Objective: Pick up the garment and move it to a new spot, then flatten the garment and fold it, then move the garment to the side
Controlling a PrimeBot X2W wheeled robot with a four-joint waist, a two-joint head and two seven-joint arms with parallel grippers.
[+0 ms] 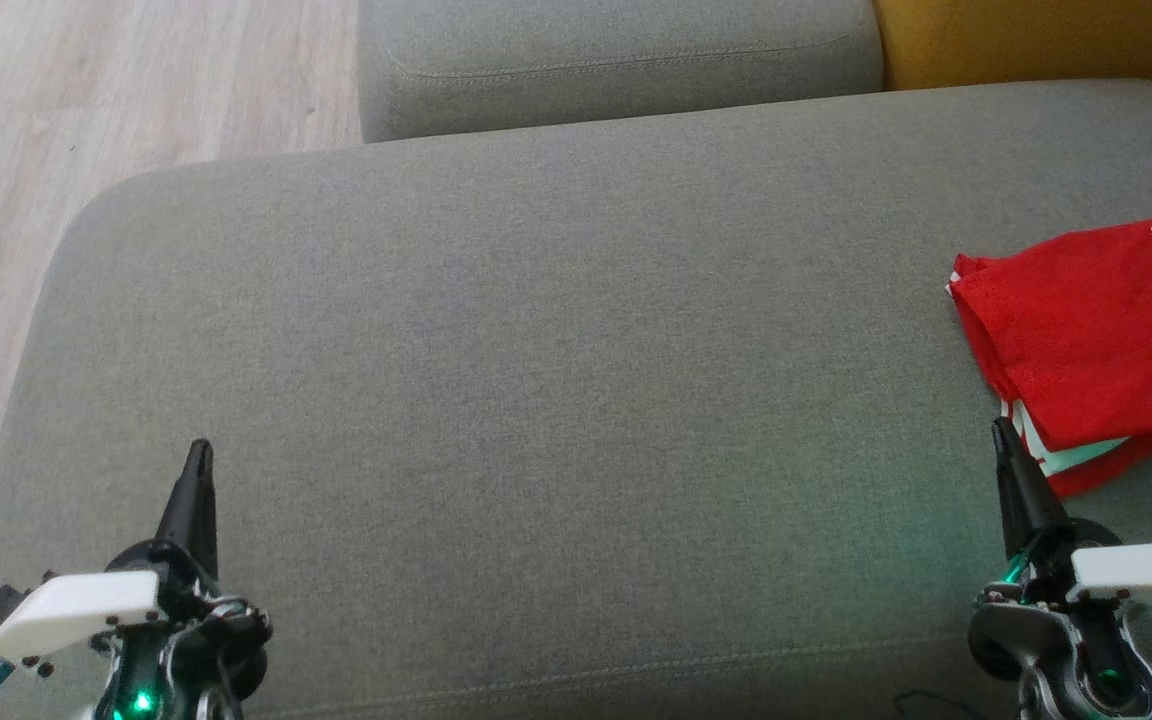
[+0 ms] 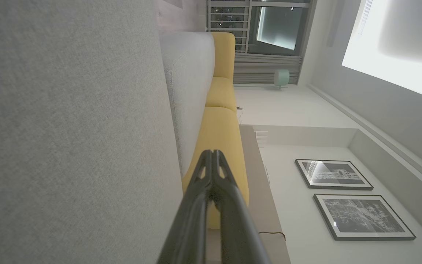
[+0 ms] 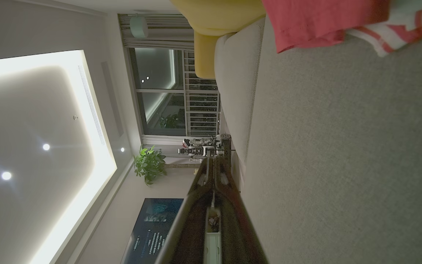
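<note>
You are looking down on a broad grey fabric sofa seat (image 1: 536, 350), which takes up most of the head view. Pale wood-plank floor (image 1: 86, 100) lies to its left. Behind it sits a second grey cushion (image 1: 616, 60), and beside that a yellow cushion (image 1: 1026, 40).

One garment is here: a red jersey (image 1: 1096, 340) with dark lettering and white-and-red trim, folded into a rough stack. It lies on the seat at the far right, partly cut off by the picture's edge.

Your two grippers hang low over the seat's near edge, well apart. The left gripper (image 1: 199, 447) has its two dark fingers pressed together with nothing between them, over bare fabric. The right gripper (image 1: 1000, 428) is likewise closed and empty. Its tip is just beside the jersey's near corner, and it hovers clear of the cloth.

The left wrist view shows a white wall with two framed black-and-white pictures (image 2: 333, 174), one beside the other, and a dark window (image 2: 277, 29). The right wrist view shows one potted plant (image 3: 148, 165), a lit screen (image 3: 152, 227) on the wall, and three small ceiling spotlights (image 3: 46, 146) beside a glowing recessed panel.
</note>
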